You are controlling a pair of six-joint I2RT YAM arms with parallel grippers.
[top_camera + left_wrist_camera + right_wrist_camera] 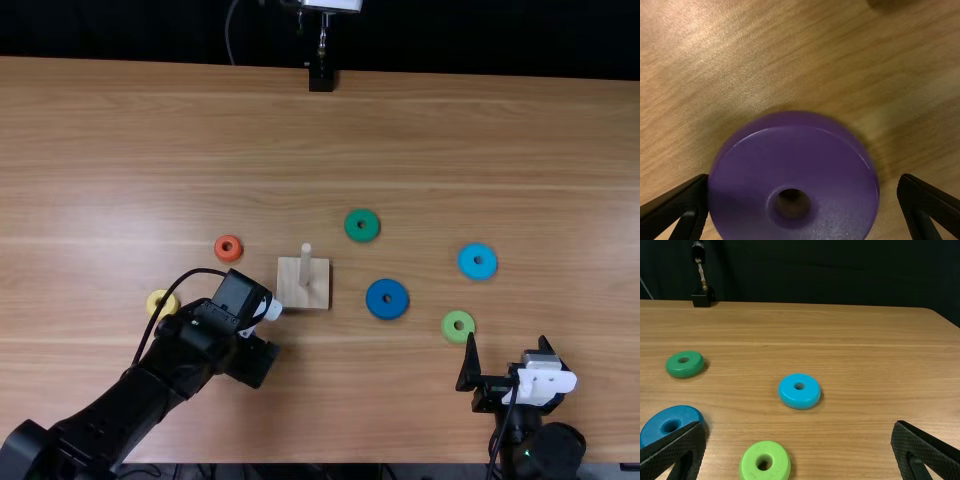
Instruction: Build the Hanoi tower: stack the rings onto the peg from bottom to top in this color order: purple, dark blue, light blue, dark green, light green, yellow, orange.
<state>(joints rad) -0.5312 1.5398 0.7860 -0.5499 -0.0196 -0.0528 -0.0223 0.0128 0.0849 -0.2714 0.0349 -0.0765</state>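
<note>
We saw the purple ring [805, 162] in the left wrist view, between the widely parted fingers of the left gripper [252, 360]; one finger came right up to its rim, though we could not tell whether they touched, and the other stood apart from it. In the top view we found that gripper left of centre, near the wooden base [292, 297], where the peg [306, 263] rose upright and bare. Around the base on the desk [250, 140] we had the orange ring [219, 248] to its upper left, the yellow ring [155, 300] farther left, partly behind the left arm, the dark green ring [352, 225] to its upper right and the dark blue ring [374, 299] just right of it. Farther right we saw the light blue ring [466, 261] and, below it, the light green ring [449, 325]. At the lower right, the right gripper [507, 339] had its fingers spread wide, holding nothing.
</note>
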